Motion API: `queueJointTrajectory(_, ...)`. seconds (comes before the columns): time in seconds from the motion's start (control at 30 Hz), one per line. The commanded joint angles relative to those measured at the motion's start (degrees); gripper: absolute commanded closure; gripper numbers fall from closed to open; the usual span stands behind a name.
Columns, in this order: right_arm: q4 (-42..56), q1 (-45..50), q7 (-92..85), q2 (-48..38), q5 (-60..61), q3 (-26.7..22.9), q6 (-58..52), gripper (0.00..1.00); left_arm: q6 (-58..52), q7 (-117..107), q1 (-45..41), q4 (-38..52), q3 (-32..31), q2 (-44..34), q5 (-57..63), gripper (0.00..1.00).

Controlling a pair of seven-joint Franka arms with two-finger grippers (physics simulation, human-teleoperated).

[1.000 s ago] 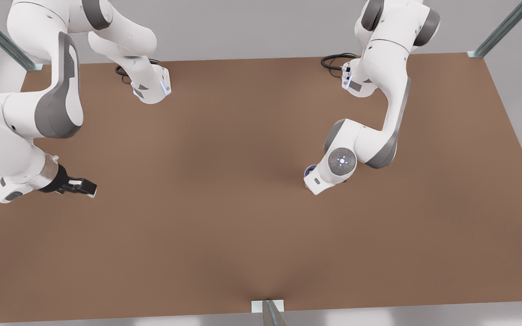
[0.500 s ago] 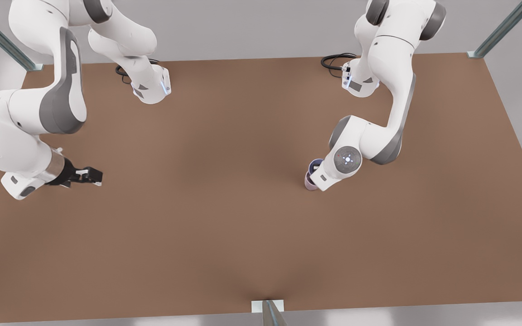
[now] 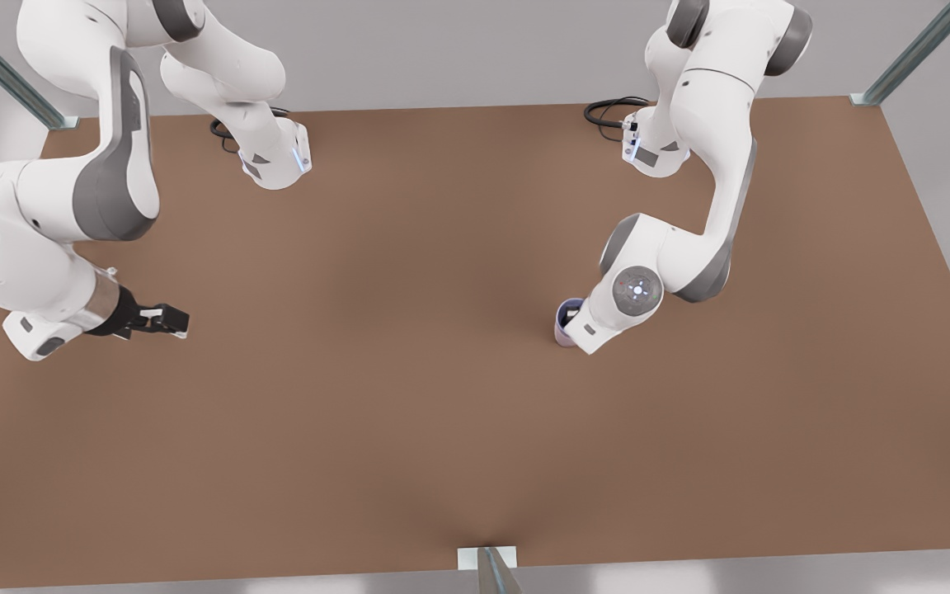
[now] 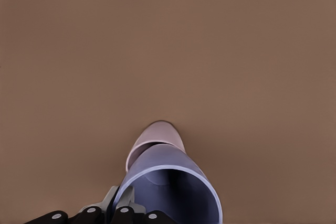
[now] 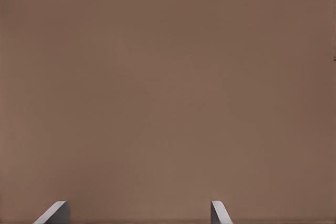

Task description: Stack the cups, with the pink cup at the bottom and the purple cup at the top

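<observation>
The purple cup (image 3: 570, 310) sits nested in the pink cup (image 3: 562, 336), right of the table's middle in the front view. In the left wrist view the purple cup (image 4: 173, 192) is very close, open mouth toward the camera, with the pink cup (image 4: 157, 136) showing beyond it. My left gripper (image 3: 576, 317) is at the purple cup's rim, its fingers (image 4: 116, 200) closed on the cup's wall. My right gripper (image 3: 168, 322) waits at the front view's left, low over bare table. Its fingertips (image 5: 55, 211) stand wide apart with nothing between them.
The brown table (image 3: 409, 396) stretches wide around the cups. Both arm bases (image 3: 277, 161) stand at the far edge, with black cables beside them. A metal post (image 3: 491, 569) rises at the near edge.
The left arm's wrist shifted toward the front view's right, uncovering the stacked cups. The right gripper drifted slightly right and up.
</observation>
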Motion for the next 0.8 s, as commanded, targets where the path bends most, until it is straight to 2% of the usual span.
queueJointTrajectory(0.0,0.0,-0.1,1.9,0.0,0.2,0.0,0.1,0.0,1.0,-1.3,0.0,-0.3,0.0,0.0,-0.2,0.79)
queueJointTrajectory(0.77,0.2,-0.2,1.8,0.1,0.2,0.0,0.1,0.0,0.0,-1.2,0.9,-1.3,-0.7,-0.5,-0.2,0.79)
